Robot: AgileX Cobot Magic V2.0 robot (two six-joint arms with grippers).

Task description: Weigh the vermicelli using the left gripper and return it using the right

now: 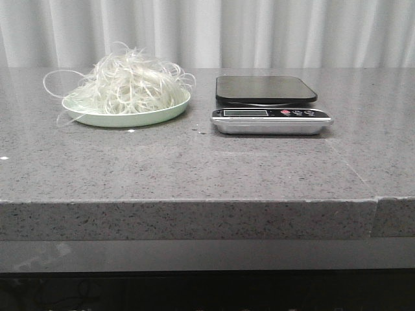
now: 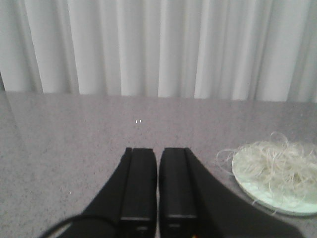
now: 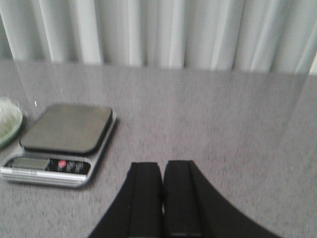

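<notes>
The vermicelli (image 1: 130, 84) is a fluffy whitish tangle heaped on a pale green plate (image 1: 162, 114) at the table's left. It also shows in the left wrist view (image 2: 277, 163). A kitchen scale (image 1: 269, 103) with a dark empty platform stands to the right of the plate, and shows in the right wrist view (image 3: 62, 136). My left gripper (image 2: 157, 148) is shut and empty over bare table, to the left of the plate. My right gripper (image 3: 163, 163) is shut and empty, to the right of the scale. Neither gripper shows in the front view.
The grey speckled table (image 1: 207, 168) has its front edge near me. A white curtain (image 1: 259, 32) hangs behind the table's far edge.
</notes>
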